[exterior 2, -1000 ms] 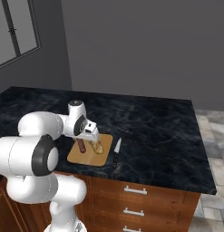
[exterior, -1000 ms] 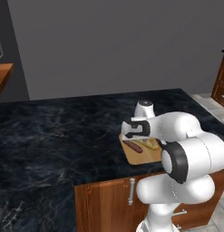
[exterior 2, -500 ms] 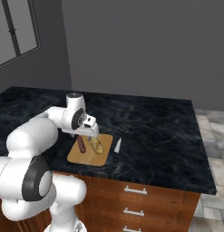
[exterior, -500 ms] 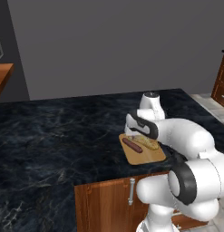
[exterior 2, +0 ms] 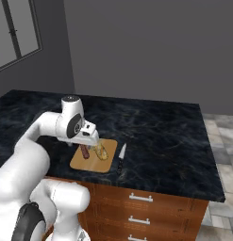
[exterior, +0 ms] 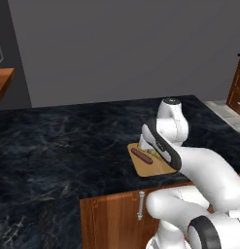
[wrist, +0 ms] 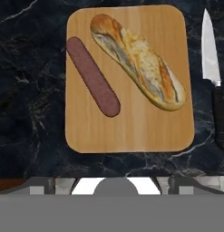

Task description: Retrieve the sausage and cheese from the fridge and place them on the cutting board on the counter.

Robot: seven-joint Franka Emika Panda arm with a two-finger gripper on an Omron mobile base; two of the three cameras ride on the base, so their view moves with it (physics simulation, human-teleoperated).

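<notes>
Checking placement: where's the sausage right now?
In the hand view the sausage lies flat on the cutting board, along its left side, beside the bread loaf; a knife lies on the counter off the board's right edge.

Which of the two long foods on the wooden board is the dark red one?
The sausage: smooth, thin and dark reddish-brown. The bread beside it on the cutting board is fatter, tan and crusty.
</notes>
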